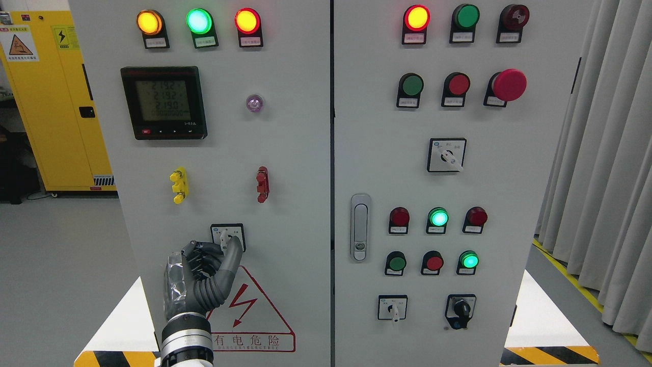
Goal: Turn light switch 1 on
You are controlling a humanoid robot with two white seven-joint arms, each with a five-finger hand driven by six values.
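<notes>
Clearly the left hand (201, 272) is doing the work: its arm is coming up from the bottom edge at the lower left, and the hand is standing upright against the left door of the cabinet (285, 153). Its fingers (233, 255) are curling narrow, one of them reaching up and touching the white knob of the switch (227, 236), which is sitting low on that door, just above the red triangle warning sign (249, 311). Whether the fingers are actually pinching the knob or only pressing beside it, I cannot tell; the hand is covering the lower left of the switch plate. The hand is probably held upright so that a wrist roll can twist the knob round, since this looks like a rotary selector, not a push button.

Further out, a yellow clip (179, 185) and a red clip (262, 184) are sitting above the switch, with the meter (164, 102) higher up. Lamps (198, 21) are glowing along the top. The right hand is not showing anywhere. The right door's buttons and selectors are lying well apart from the hand.
</notes>
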